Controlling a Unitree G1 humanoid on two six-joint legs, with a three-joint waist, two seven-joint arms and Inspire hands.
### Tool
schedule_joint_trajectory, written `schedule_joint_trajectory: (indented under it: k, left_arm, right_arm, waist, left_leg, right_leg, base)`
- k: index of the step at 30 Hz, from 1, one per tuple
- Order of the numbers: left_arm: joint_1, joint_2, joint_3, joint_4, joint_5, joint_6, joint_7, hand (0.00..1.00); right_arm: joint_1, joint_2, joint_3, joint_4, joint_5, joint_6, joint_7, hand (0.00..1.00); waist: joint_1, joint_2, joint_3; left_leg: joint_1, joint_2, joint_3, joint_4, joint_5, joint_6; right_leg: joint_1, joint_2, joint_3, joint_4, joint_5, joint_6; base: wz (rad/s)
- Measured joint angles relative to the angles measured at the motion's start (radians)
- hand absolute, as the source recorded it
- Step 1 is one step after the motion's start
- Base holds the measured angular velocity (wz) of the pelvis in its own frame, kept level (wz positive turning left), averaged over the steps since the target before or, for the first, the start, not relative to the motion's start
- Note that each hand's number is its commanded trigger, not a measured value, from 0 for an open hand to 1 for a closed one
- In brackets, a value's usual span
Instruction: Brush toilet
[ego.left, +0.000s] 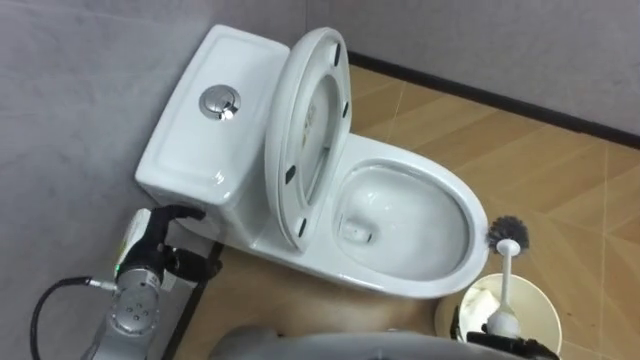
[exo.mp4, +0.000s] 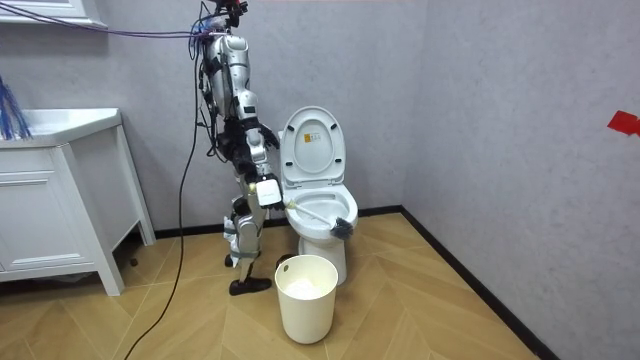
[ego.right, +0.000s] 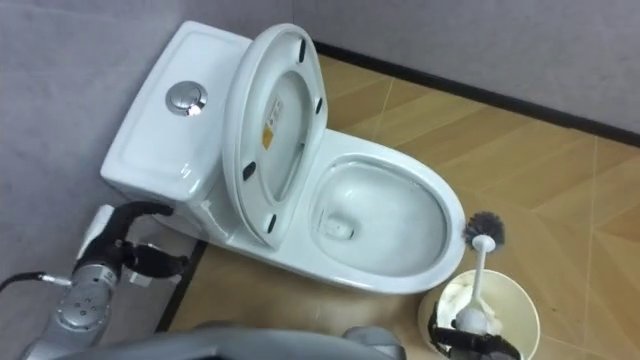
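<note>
Right hand (ego.left: 478, 338) is low at my right and closed on the butt end of the brush (ego.left: 508, 275), so the grip looks OK. The handle's long axis runs from that hand almost straight away from me, tilted slightly. The head (ego.left: 508, 230) is at the far end, bristles pointing away. In the eye views the handle crosses over the bin (ego.left: 548, 300), which stands on the floor just right of the toilet's front. The head is outside the bowl (ego.left: 468, 215), just beside the rim on my right, apart from it and over floor rather than water. The bowl therefore lies left of the head, and the seat (ego.left: 310, 130) is up, so the opening is clear. The room view agrees: I stand at the toilet's side, with the brush reaching out across its front end. Left hand (ego.left: 150, 240) hangs low beside the tank (ego.left: 200, 140), well away from the brush; I can't tell its state and it looks idle. The right hand has the tool and is the nearer one, so this is its job. My read is that scrubbing hasn't begun. Next I'd swing the head left over the rim, then tip it down into the bowl. The risk is clipping the rim or the bin on the way.
</note>
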Motion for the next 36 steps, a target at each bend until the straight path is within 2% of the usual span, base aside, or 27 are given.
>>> schedule_joint_trajectory:
  k: [1,3,7,8,9,10,11,12,13,15,19,21,24,29,36]
  left_arm:
    - [0.002,-0.001,0.0,-0.011,0.016,0.002,0.003,0.0]
    - [0.042,0.004,0.004,-0.117,0.066,0.005,0.03,0.0]
    - [0.044,0.011,0.012,-0.236,0.135,0.011,0.065,0.0]
    - [0.042,0.011,0.019,-0.321,0.136,-0.015,0.093,0.0]
    - [0.022,0.007,0.023,-0.404,0.136,-0.067,0.144,0.0]
    - [0.006,0.006,0.023,-0.437,0.136,-0.096,0.164,0.0]
    - [-0.015,0.005,0.024,-0.478,0.137,-0.158,0.202,0.0]
    - [-0.043,0.001,0.025,-0.505,0.146,-0.195,0.228,0.0]
    - [-0.056,-0.002,0.024,-0.526,0.16,-0.213,0.236,0.0]
    - [-0.068,-0.002,0.023,-0.542,0.184,-0.225,0.236,0.0]
    - [-0.06,-0.002,-0.004,-0.553,0.214,-0.223,0.226,0.0]
    - [-0.059,-0.001,-0.006,-0.562,0.255,-0.223,0.215,0.0]
    - [-0.059,0.001,-0.006,-0.569,0.301,-0.223,0.202,0.0]
    - [-0.057,0.002,-0.007,-0.569,0.302,-0.225,0.2,0.0]
    - [-0.028,0.003,-0.067,-0.559,0.341,-0.226,0.188,0.0]
  right_arm:
    - [0.0,0.0,-0.001,0.0,-0.001,-0.001,0.0,1.0]
    - [0.0,-0.001,-0.001,0.002,-0.025,-0.008,-0.003,1.0]
    - [-0.018,-0.001,0.0,0.047,-0.028,-0.029,-0.007,1.0]
    - [-0.027,-0.001,0.0,0.059,-0.029,-0.029,-0.007,1.0]
    - [-0.03,-0.001,0.0,0.061,-0.03,-0.032,-0.008,1.0]
    - [-0.03,-0.001,0.0,0.061,-0.031,-0.034,-0.008,1.0]
    - [-0.03,-0.001,0.0,0.063,-0.032,-0.034,-0.008,1.0]
    - [-0.03,-0.001,0.0,0.062,-0.036,-0.034,-0.008,1.0]
    - [-0.029,-0.002,-0.001,0.061,-0.04,-0.034,-0.009,1.0]
    - [-0.029,-0.001,0.001,0.058,-0.04,-0.033,-0.009,1.0]
    - [-0.026,-0.001,0.006,0.05,-0.048,-0.033,-0.008,1.0]
    - [-0.028,0.004,0.008,0.047,-0.083,-0.033,0.004,1.0]
    - [-0.029,0.006,0.008,0.041,-0.125,-0.039,0.025,1.0]
    - [-0.029,0.006,0.007,0.039,-0.153,-0.054,0.038,1.0]
    - [-0.029,0.005,0.007,0.039,-0.157,-0.055,0.034,1.0]
  waist:
    - [0.0,0.0,0.0]
    - [0.002,0.0,-0.0003]
    - [0.011,0.0,-0.0009]
    - [0.012,-0.003,-0.0026]
    - [0.011,-0.003,-0.0035]
    - [0.012,-0.003,-0.003]
    - [0.017,-0.002,-0.0084]
    - [0.013,-0.003,-0.0134]
    - [0.011,0.005,-0.0183]
    - [0.008,0.011,-0.021]
    - [0.008,-0.002,-0.0245]
    - [0.008,-0.016,-0.0266]
    - [0.009,-0.035,-0.0249]
    - [0.01,-0.028,-0.0241]
    - [0.01,-0.019,-0.0234]
  left_leg:
    - [-0.001,0.0,-0.001,0.001,0.0,-0.001]
    - [-0.003,0.0,-0.015,0.004,0.003,-0.003]
    - [-0.003,-0.002,-0.034,0.007,0.009,-0.005]
    - [-0.001,-0.002,-0.037,0.004,0.011,-0.006]
    - [0.005,-0.002,-0.037,-0.001,0.012,-0.008]
    - [0.012,-0.002,-0.034,-0.013,0.013,-0.008]
    - [0.034,-0.002,-0.025,-0.039,0.021,-0.008]
    - [0.058,-0.001,-0.013,-0.063,0.028,-0.009]
    - [0.075,0.001,0.0,-0.072,0.028,-0.009]
    - [0.086,0.002,0.008,-0.079,0.028,-0.009]
    - [0.084,-0.001,0.009,-0.078,0.028,-0.009]
    - [0.085,-0.001,0.005,-0.074,0.028,-0.009]
    - [0.084,-0.001,0.001,-0.071,0.027,-0.008]
    - [0.086,-0.001,0.002,-0.071,0.025,-0.006]
    - [0.088,0.0,0.005,-0.073,0.025,-0.007]
  right_leg:
    - [0.0,0.001,0.0,0.0,0.0,0.0]
    - [0.006,0.005,-0.001,-0.012,0.005,-0.003]
    - [0.007,0.007,0.0,-0.014,0.005,-0.003]
    - [0.009,0.007,0.0,-0.014,0.005,-0.004]
    - [0.012,0.008,0.001,-0.014,0.006,-0.004]
    - [0.018,0.008,0.003,-0.015,0.006,-0.004]
    - [0.027,0.007,0.011,-0.014,0.006,-0.004]
    - [0.037,0.007,0.023,-0.014,0.006,-0.004]
    - [0.044,0.007,0.028,-0.015,0.005,-0.004]
    - [0.049,0.008,0.031,-0.017,0.005,-0.003]
    - [0.048,0.008,0.041,-0.032,0.005,-0.003]
    - [0.053,0.008,0.044,-0.033,0.005,-0.003]
    - [0.056,0.009,0.048,-0.033,0.005,-0.003]
    - [0.056,0.009,0.05,-0.031,0.005,-0.003]
    - [0.049,0.009,0.05,-0.031,0.005,-0.003]
  base:
    - [0.06]
    - [0.11]
    - [0.16]
    - [0.0]
    - [0.0]
    - [-0.14]
    - [-0.26]
    - [-0.36]
    - [-0.33]
    - [-0.18]
    - [-0.01]
    - [0.04]
    - [0.04]
    - [0.0]
    - [0.0]
